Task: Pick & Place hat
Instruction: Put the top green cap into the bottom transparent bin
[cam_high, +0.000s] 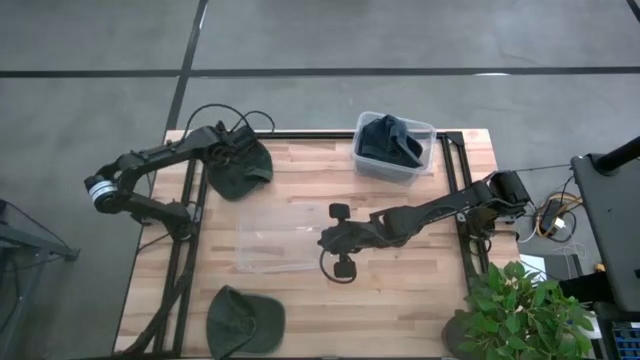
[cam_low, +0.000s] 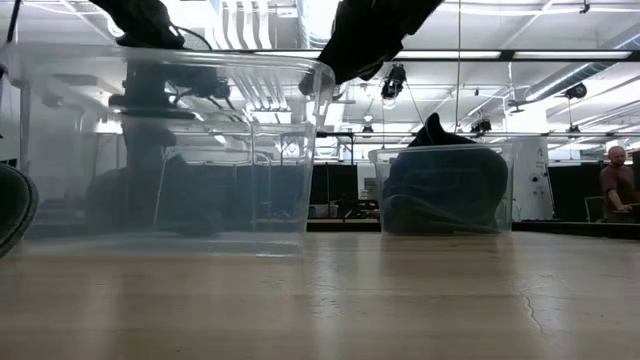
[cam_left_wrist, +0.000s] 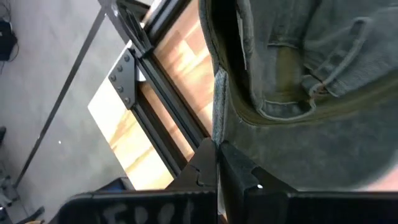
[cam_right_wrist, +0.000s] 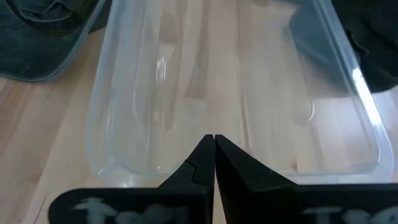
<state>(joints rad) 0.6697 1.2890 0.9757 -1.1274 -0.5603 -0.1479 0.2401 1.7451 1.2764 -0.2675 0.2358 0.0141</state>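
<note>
A dark green hat (cam_high: 242, 168) is at the table's far left corner, and my left gripper (cam_high: 222, 140) is shut on it; the left wrist view shows the hat (cam_left_wrist: 311, 93) close up. A second green hat (cam_high: 245, 320) lies flat at the near edge and shows at the side of the low view (cam_low: 12, 210). An empty clear bin (cam_high: 275, 235) stands mid-table. My right gripper (cam_right_wrist: 214, 144) is shut over that bin's right end (cam_low: 322, 70). My left gripper pinches the hat's edge (cam_left_wrist: 216, 118) between its two fingers, slanting down from the table's left side. The hat spreads out beyond the fingertips. I cannot tell whether it is lifted clear of the table. My right gripper has its shut fingers (cam_right_wrist: 199, 163) lying over the clear bin's right end rim (cam_right_wrist: 292, 171), slanting down from the table's right. I cannot tell whether they touch the rim.
A smaller clear bin (cam_high: 395, 148) at the far edge holds a dark blue hat (cam_low: 440, 185). Black frame rails (cam_high: 190, 215) run along the table's left and right sides. A potted plant (cam_high: 520, 310) stands off the near right corner. A person (cam_low: 620, 185) is far behind.
</note>
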